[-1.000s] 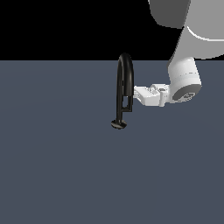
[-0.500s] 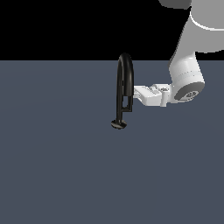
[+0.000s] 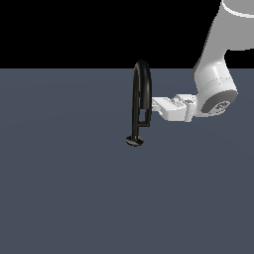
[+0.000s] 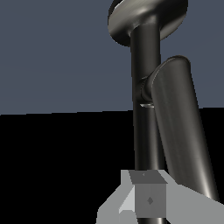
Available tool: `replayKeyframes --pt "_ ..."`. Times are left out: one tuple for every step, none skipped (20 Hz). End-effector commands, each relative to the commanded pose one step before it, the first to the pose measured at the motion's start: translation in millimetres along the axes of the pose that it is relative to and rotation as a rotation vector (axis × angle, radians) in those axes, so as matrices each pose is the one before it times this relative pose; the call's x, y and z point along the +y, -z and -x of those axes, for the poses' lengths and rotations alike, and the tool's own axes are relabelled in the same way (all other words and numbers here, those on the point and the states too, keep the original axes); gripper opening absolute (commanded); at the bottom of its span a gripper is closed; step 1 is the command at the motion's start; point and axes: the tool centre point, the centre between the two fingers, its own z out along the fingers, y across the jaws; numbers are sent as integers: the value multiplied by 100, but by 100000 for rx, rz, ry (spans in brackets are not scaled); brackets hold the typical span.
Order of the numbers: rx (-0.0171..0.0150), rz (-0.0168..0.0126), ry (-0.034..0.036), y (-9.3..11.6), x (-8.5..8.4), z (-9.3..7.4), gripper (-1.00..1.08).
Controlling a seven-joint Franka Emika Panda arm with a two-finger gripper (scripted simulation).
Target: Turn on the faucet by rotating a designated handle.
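Note:
The glossy black faucet (image 3: 140, 94) stands upright on its small disc base (image 3: 134, 141), with its arched spout on top. The handle (image 3: 144, 116), a thin rectangular black frame, hangs along the stem on the exterior view's right. My gripper (image 3: 155, 103) reaches in level from the exterior view's right, its tips right beside the top of the handle. The jaws look shut and hold nothing. In the wrist view the stem (image 4: 146, 87) and the handle (image 4: 179, 131) run just beyond my fingertips (image 4: 148, 197). I cannot tell whether they touch.
The faucet stands on a flat dark grey-blue floor (image 3: 74, 188). The white arm (image 3: 216, 74) comes down from the exterior view's upper right. Nothing else shows.
The arm's upper links have swung toward the exterior view's right and the hand has shifted a little that way. The faucet and handle look unchanged.

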Motion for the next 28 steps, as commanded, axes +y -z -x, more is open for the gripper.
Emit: replayKeyframes --pt "-306 597 -88 -22 734 367 -100" --pt "-36 -46 37 32 230 90 -100" --pt "0 0 0 -2 221 73 -100" --pt "0 0 0 -1 223 74 -100" --pt "0 0 0 -1 226 75 -100" --pt "0 0 0 -1 229 76 -100" --pt "0 0 0 0 0 0 -100" --pt "296 -385 451 6 -433 3 -100" --pt "0 0 0 8 285 -103 -100" --pt "0 0 0 8 289 -105 -100" --pt "-49 55 -64 -16 275 -150 -100" --pt "0 0 0 8 296 -108 -100" --pt "0 0 0 8 300 -109 -100" --pt "-48 55 -64 -16 286 -154 -100" --pt "0 0 0 9 307 -112 -100" --pt "-34 39 -46 -8 298 -144 -100" --pt "0 0 0 9 314 -115 -100" --pt "-33 40 -46 -8 306 -147 -100" --pt "0 0 0 9 322 -118 -100" --pt "-32 40 -46 -8 313 -150 -100" --pt "0 0 0 10 329 -122 -100" --pt "-31 40 -47 -7 320 -153 -100" --pt "0 0 0 10 336 -125 -100" --pt "-42 57 -67 -14 323 -169 -100" --pt "0 0 0 11 344 -129 -100" --pt "-25 41 -49 -6 336 -162 -100" --pt "0 0 0 0 0 0 -100" --pt "437 -49 1844 -19 -824 981 -100"
